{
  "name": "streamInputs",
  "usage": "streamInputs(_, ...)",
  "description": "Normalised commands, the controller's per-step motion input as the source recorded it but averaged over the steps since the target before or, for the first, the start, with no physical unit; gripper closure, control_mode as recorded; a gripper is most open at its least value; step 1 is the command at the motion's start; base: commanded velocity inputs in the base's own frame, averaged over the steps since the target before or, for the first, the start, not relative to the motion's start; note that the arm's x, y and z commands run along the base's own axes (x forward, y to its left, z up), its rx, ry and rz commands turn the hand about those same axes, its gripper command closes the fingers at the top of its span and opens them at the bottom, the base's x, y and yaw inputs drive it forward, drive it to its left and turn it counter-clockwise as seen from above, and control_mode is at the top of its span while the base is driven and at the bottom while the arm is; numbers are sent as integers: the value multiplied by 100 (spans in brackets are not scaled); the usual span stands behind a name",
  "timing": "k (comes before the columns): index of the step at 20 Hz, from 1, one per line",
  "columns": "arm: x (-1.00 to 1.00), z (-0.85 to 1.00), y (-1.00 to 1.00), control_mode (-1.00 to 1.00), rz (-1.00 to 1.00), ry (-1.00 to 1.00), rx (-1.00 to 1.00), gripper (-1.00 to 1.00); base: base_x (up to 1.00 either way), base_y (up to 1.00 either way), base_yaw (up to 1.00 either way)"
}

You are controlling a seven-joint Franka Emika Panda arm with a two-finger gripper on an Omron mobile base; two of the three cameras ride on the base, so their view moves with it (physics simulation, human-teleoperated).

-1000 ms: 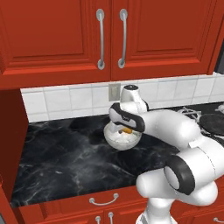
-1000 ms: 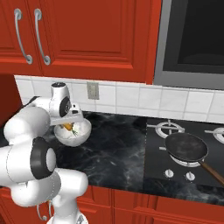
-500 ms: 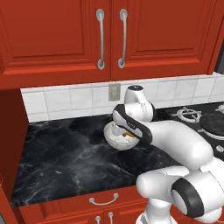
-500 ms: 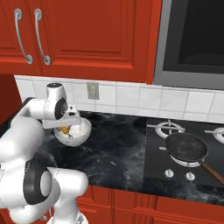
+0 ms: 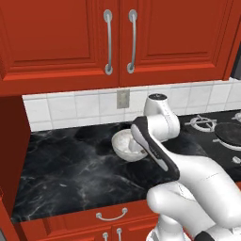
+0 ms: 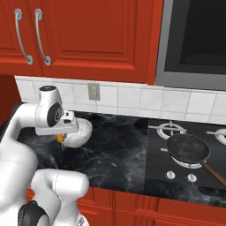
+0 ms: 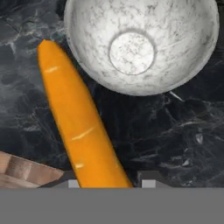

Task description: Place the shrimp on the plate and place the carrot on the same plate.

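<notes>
The carrot (image 7: 81,122), a long tapered orange stick, runs out from between my fingertips across the black counter. My gripper (image 7: 110,181) is shut on its near end. In the right base view the gripper (image 6: 63,133) hangs low beside the left side of a deep white bowl (image 6: 81,132), and the carrot (image 6: 59,138) shows as an orange bit with a greenish end under the hand. The bowl (image 7: 140,43) holds nothing. The shrimp and the plate are out of view.
The white bowl (image 5: 123,143) stands mid-counter near the tiled back wall. A wooden piece (image 7: 17,173) lies close to the carrot's near end. To the right is the stove with a dark pan (image 6: 187,148). Red cabinets hang overhead.
The hand has moved with the carrot from over the bowl down to the bowl's left side, as seen from the right. The jaws have narrowed slightly and the arm's elbow has swung.
</notes>
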Motion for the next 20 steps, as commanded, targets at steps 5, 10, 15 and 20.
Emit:
streamInputs(5,-62,21,-1,-100,-20,0,0,100,0,0,0)
streamInputs(10,-53,20,-2,-100,-21,0,0,100,0,0,0)
streamInputs(15,-31,18,-8,-100,-9,0,0,100,0,0,0)
streamInputs(20,-15,13,-1,-100,0,0,1,100,0,0,0)
